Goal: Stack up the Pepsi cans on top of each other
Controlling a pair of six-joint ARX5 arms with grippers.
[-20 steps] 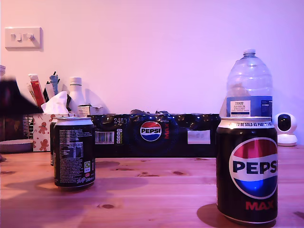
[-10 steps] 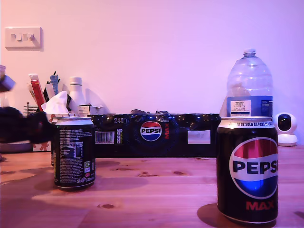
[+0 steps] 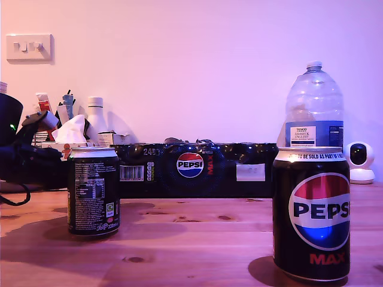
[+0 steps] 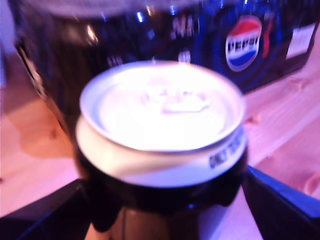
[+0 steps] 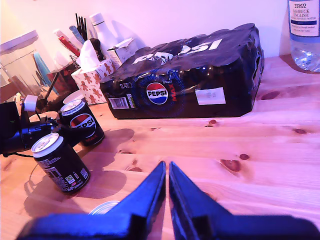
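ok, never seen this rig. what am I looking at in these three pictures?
Two robot arms work over a wooden table. The wide picture comes from a fixed camera low at table height. The other two come from cameras riding on each arm, looking along its fingers.

On the table stand black Pepsi cans: the left can at the exterior view's left and the near can close at its right. A long Pepsi multipack and a water bottle stand behind.

My first gripper has its fingers on either side of a can top; whether they squeeze it is unclear. My second gripper holds nothing, fingers nearly together.
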